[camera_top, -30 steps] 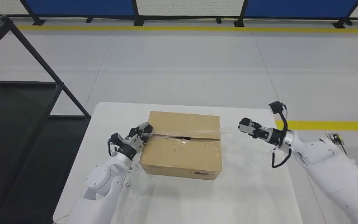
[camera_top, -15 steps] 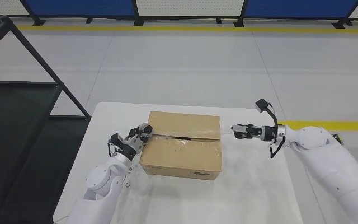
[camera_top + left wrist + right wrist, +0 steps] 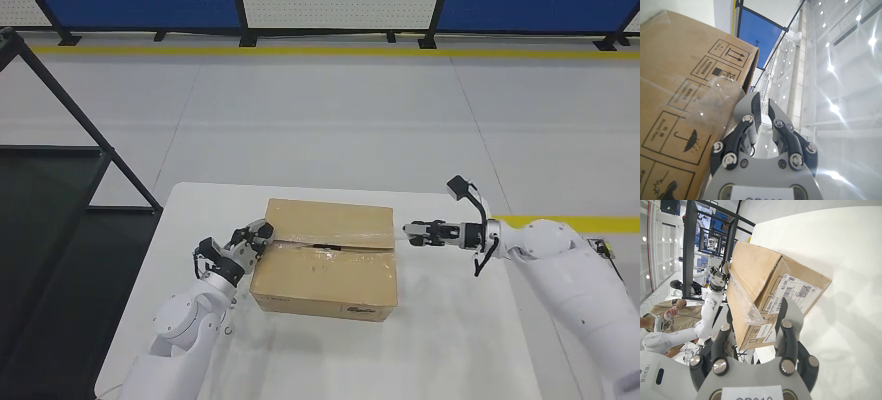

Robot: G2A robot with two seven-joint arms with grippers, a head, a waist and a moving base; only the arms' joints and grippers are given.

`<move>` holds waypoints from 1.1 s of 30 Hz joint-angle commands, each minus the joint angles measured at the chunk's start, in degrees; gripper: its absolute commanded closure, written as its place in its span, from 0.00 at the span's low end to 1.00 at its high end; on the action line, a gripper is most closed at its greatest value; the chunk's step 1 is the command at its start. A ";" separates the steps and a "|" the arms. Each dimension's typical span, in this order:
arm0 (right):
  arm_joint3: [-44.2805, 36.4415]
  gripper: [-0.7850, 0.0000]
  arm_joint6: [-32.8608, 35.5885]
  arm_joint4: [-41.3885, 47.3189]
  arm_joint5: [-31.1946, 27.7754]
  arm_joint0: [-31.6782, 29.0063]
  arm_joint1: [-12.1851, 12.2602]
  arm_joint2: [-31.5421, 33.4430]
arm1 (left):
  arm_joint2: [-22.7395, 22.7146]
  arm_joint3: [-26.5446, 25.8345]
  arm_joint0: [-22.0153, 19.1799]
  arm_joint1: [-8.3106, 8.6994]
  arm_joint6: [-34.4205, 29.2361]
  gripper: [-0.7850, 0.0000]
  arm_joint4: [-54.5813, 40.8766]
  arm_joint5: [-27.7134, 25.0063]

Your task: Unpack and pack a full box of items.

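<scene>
A brown cardboard box [image 3: 325,258] sits closed in the middle of the white table [image 3: 450,330], with clear tape along its top seam. A loose, crumpled tape end [image 3: 751,313] sticks out past the box's labelled end. My right gripper [image 3: 413,234] is open at that end, and the tape end lies between its spread fingers [image 3: 786,311] without being pinched. My left gripper [image 3: 259,234] rests against the opposite end of the box [image 3: 687,85], beside wrinkled tape [image 3: 719,94]. Its fingers [image 3: 756,108] are a narrow gap apart with nothing between them.
A black metal frame [image 3: 70,150] stands off the table's left side. Bare table surface lies in front of the box and to its right. The far edge of the table [image 3: 330,187] runs close behind the box.
My right gripper has moved left towards the box's right end and now sits at the protruding tape. The left gripper and the box have not moved.
</scene>
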 commanded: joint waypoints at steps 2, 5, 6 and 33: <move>1.16 0.56 0.56 -0.07 -0.53 0.35 -0.61 0.12 | -0.06 -0.01 -0.01 -0.04 -0.02 0.76 0.05 0.06; 2.19 0.56 1.03 -0.17 -1.37 0.67 -1.15 0.37 | -0.12 0.01 -0.05 -0.09 -0.05 0.76 0.10 0.12; 2.50 0.56 1.28 -0.28 -1.52 0.78 -1.30 0.44 | -0.15 0.08 -0.08 -0.11 -0.02 0.77 0.09 0.26; -7.44 1.00 2.15 1.16 -0.94 -4.54 2.12 5.29 | -0.47 0.82 -0.71 -0.51 -0.63 0.82 0.63 0.48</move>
